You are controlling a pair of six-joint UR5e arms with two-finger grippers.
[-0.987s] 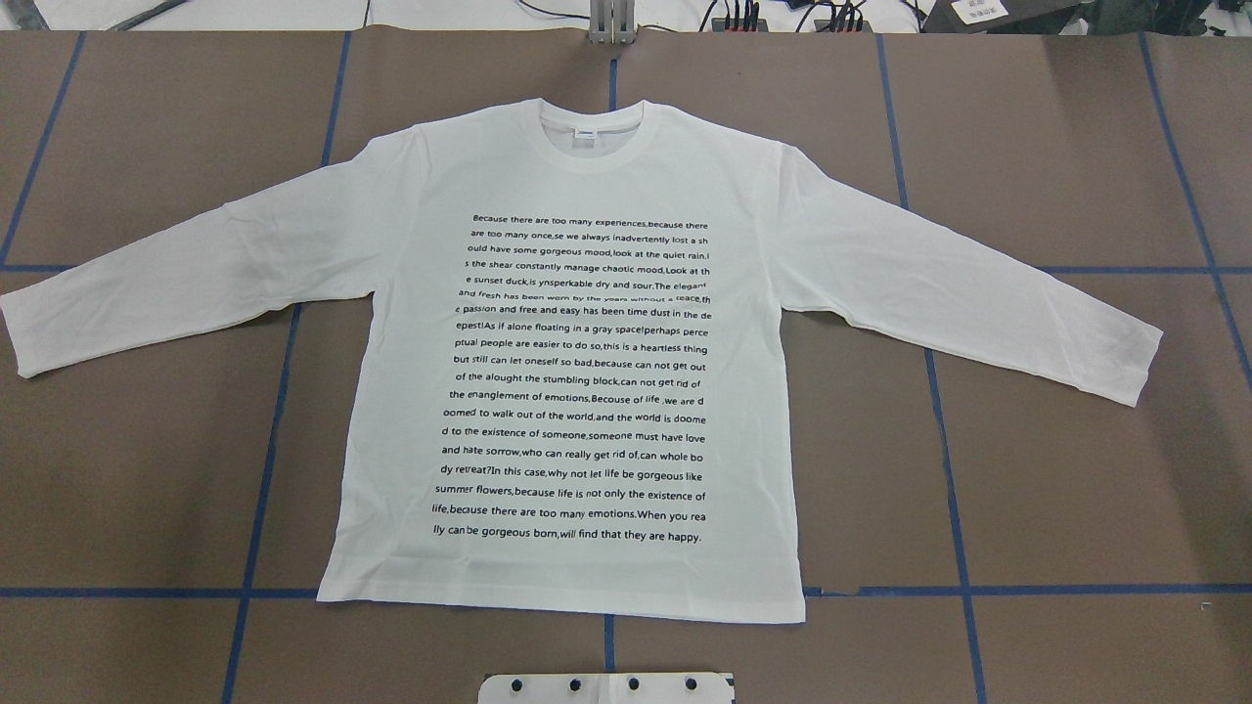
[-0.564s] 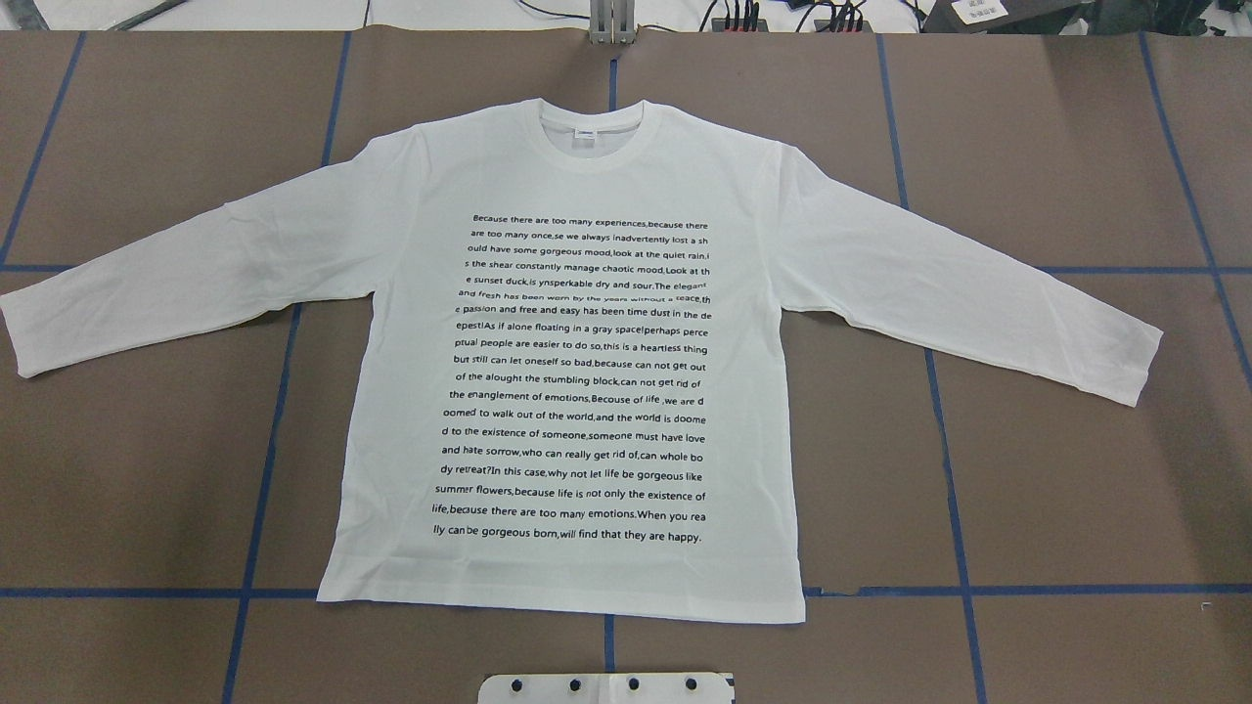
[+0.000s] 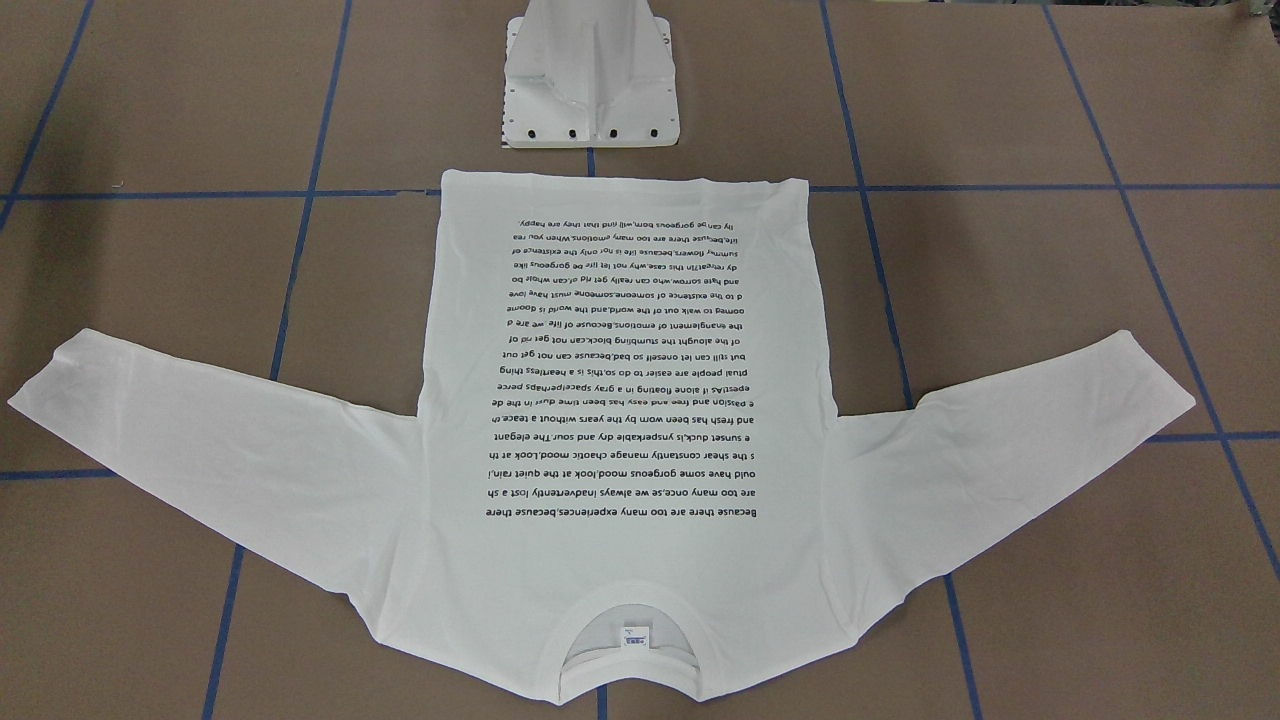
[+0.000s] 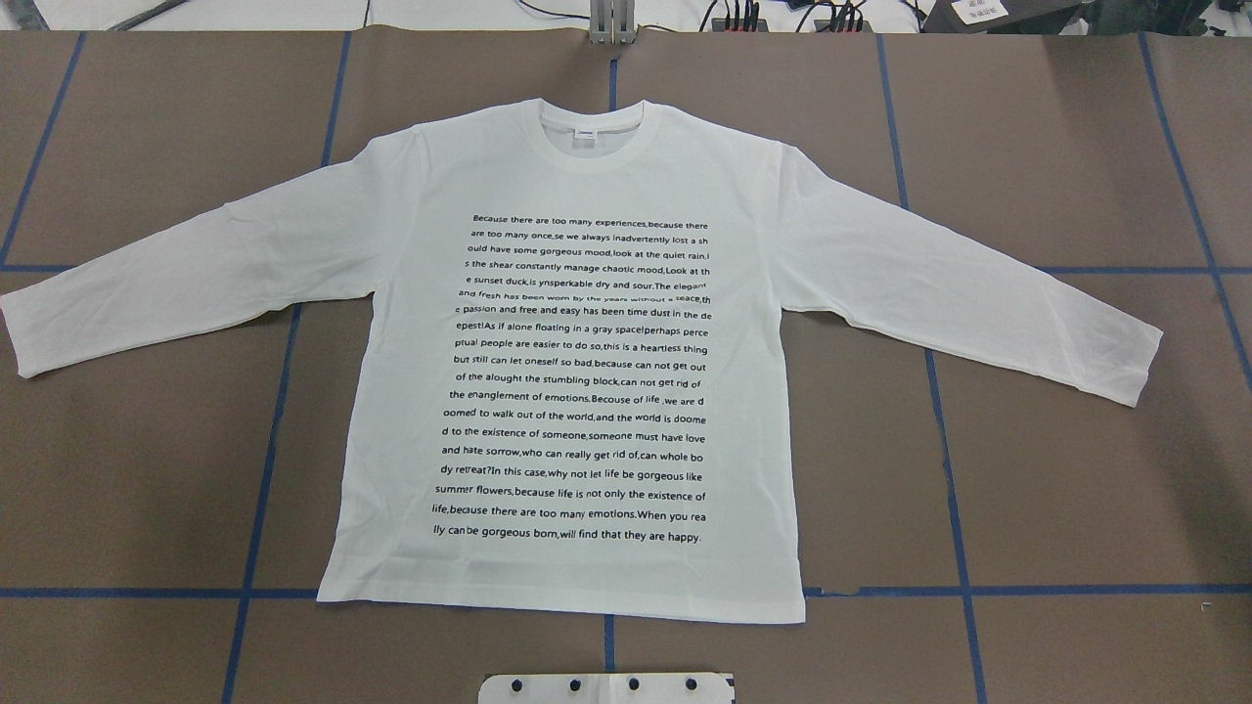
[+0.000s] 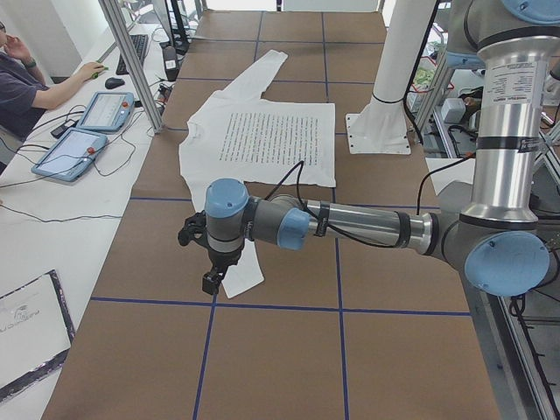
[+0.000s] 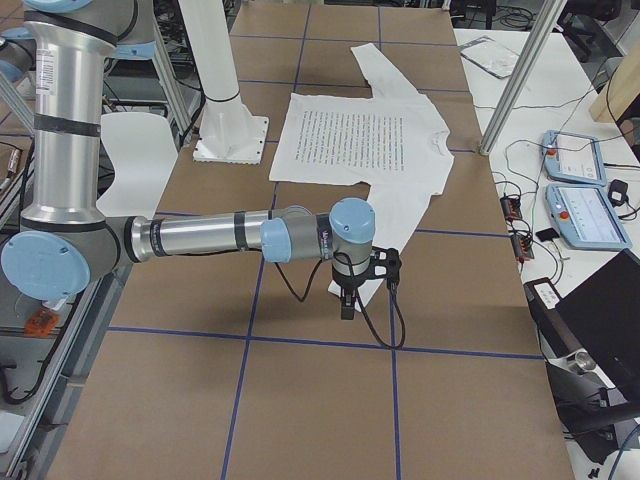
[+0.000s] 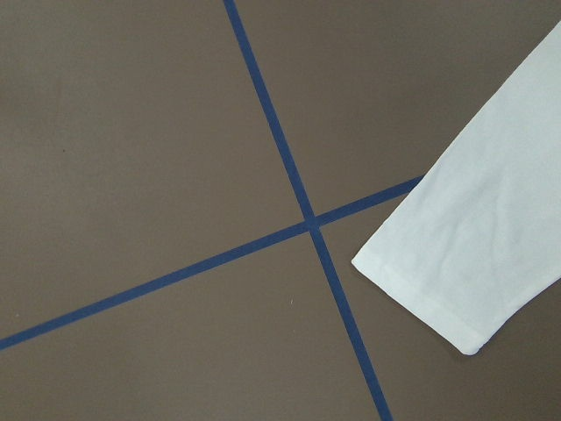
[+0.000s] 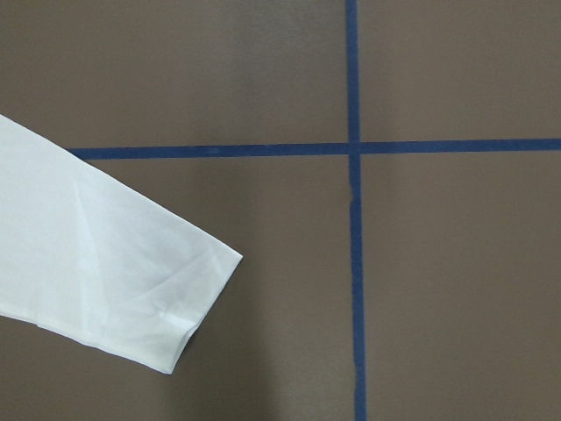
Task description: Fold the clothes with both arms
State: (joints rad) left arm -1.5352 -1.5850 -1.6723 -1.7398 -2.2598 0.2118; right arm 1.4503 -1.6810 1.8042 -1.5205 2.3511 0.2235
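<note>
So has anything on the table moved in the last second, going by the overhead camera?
Nothing has visibly changed. The white long-sleeved T-shirt lies spread flat, print side up, in the same place and shape as before.

Overhead, front views opposed (both steep), sharing T-shirt [image 4: 577, 186].

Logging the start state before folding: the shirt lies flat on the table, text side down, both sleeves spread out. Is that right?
Not quite. The shirt lies flat on the table, text side up, both sleeves spread out. The overhead view shows the printed lines facing the camera.
</note>
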